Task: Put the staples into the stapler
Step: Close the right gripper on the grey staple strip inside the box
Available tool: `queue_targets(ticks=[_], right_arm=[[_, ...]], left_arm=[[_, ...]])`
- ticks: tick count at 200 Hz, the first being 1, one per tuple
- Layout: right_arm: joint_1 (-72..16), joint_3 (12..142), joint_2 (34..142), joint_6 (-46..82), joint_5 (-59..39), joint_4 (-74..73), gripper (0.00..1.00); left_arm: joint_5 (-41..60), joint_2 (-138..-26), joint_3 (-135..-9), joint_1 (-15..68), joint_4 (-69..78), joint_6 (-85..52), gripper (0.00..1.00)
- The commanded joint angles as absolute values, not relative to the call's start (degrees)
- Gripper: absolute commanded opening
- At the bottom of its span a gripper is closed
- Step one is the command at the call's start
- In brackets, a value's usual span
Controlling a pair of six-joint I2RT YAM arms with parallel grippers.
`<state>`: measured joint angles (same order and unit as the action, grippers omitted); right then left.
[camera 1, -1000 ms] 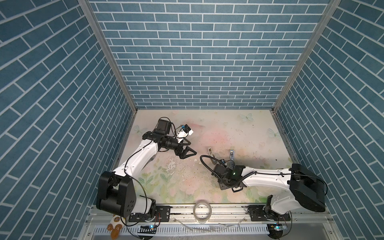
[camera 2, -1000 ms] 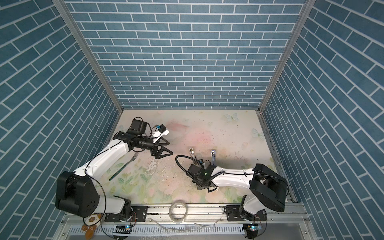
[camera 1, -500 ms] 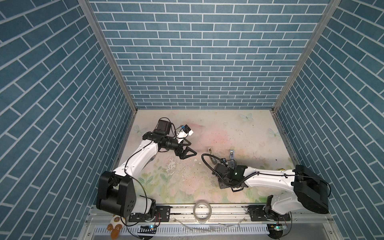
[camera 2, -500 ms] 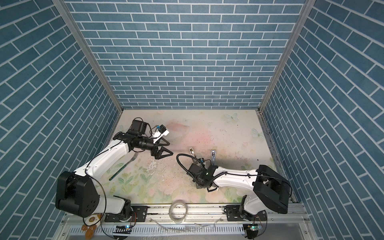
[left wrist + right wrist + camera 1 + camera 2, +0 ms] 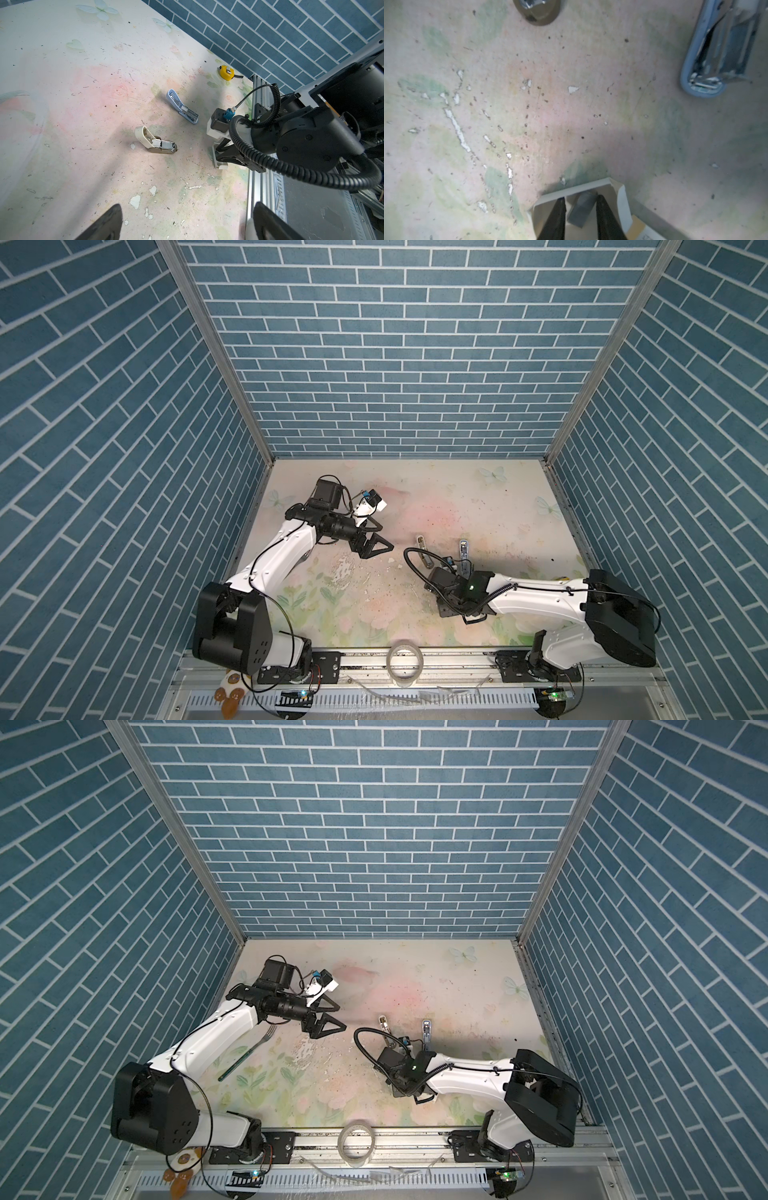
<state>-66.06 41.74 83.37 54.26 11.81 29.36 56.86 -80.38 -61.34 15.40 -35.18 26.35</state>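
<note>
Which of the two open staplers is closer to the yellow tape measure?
The blue stapler. It lies nearer the tape measure, while the cream stapler sits farther off, toward the left arm's side.

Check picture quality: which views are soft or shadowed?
Right wrist view: soft, blue stapler smeared, yet the staple strip at the right gripper reads. Left wrist view: sharp, broad shadow across the table. Both top views: evenly lit, wide-angle distortion.
</note>
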Motion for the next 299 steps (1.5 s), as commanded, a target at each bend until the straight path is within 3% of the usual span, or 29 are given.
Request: queue_targets(ticks=[1,131,189,299], right_arm=[[-65.77,41.66,84.61,57.68,13.31,31.21,0.27],[-65.65,41.26,86.17,58.5,14.98,31.1,0.19],[-65.68,41.31,85.26,58.89,16.12,31.2,0.25],[-65.46,41.56,86.4,58.88,16.92,29.94,0.2]], left_arm=[[58.07,-80.53,-60.58,15.46,-34.93,26.32,0.99],[58.46,-80.64,-60.29,15.46,-34.71,26.24,0.99],[58.44,-80.69,-60.29,15.47,-34.72,26.19,0.99],[58.57,-80.89,-60.24,15.47,-34.62,26.13,0.99]])
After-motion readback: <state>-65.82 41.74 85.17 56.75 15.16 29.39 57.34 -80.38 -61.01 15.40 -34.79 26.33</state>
